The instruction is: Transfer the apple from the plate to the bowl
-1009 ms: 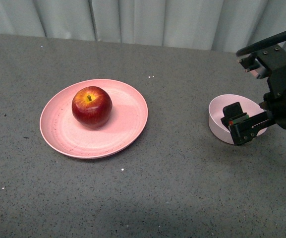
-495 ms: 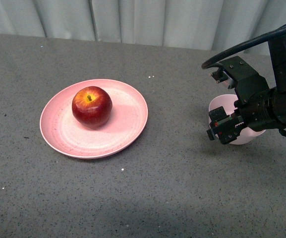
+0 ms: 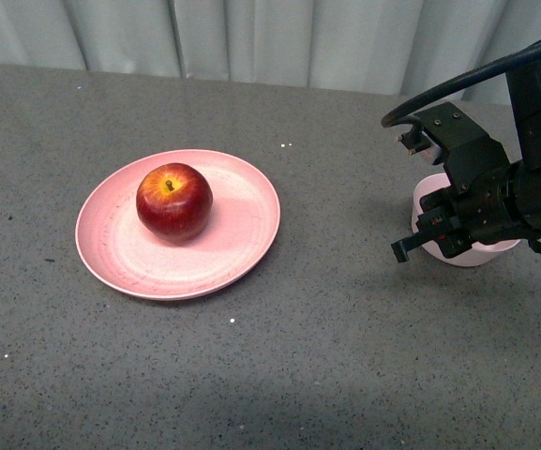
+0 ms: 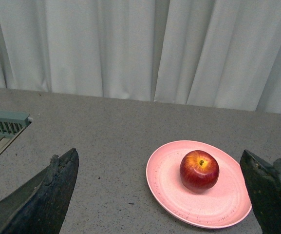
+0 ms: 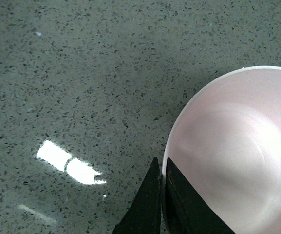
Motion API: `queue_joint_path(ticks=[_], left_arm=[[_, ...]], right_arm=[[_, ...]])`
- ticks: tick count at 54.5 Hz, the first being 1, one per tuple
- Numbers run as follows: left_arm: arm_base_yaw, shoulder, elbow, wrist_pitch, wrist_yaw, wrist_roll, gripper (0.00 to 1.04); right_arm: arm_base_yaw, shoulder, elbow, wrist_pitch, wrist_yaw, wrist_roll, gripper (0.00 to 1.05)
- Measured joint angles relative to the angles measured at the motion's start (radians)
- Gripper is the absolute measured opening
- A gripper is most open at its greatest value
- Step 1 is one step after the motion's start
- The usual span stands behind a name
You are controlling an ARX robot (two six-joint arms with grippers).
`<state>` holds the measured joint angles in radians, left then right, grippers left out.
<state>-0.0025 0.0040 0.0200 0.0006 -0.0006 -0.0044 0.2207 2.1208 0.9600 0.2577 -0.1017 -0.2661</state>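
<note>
A dark-red apple (image 3: 173,201) with a yellow patch round its stem rests on the wide salmon-pink plate (image 3: 242,234), left of centre on the grey table. Far to the right, the small pale-pink bowl (image 3: 481,253) sits mostly behind my right arm. My right gripper (image 3: 418,240) is shut on the bowl's rim; the wrist view shows one finger inside and one outside the rim of the bowl (image 5: 237,151), gripper (image 5: 161,192). My left gripper (image 4: 162,195) is open, its fingers wide apart, with the apple (image 4: 199,170) and plate (image 4: 169,185) some way ahead of it.
Pale curtains hang behind the table's far edge. A grey slatted grille (image 4: 1,124) lies off to one side in the left wrist view. Bare speckled tabletop (image 3: 336,281) separates plate and bowl.
The right arm swung in over the bowl and turned; the bowl shifted slightly right and now shows less from behind the arm. Apple and plate have not moved.
</note>
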Motion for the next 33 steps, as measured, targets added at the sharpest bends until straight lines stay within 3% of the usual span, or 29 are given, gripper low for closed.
queue_joint_path(ticks=[7,14,21,33], left_arm=[[0.0,0.0,0.0,0.0,0.0,0.0,0.98],[0.0,0.0,0.0,0.0,0.0,0.0,0.98],[0.0,0.0,0.0,0.0,0.0,0.0,0.98],[0.0,0.0,0.0,0.0,0.0,0.0,0.98]], right_arm=[[0.018,-0.035,-0.001,-0.019,-0.036,0.014,0.01],[0.09,-0.067,0.007,-0.024,-0.061,0.046,0.01],[0.162,-0.064,0.033,-0.041,-0.069,0.082,0.01],[0.211,-0.026,0.067,-0.034,-0.058,0.095,0.01]])
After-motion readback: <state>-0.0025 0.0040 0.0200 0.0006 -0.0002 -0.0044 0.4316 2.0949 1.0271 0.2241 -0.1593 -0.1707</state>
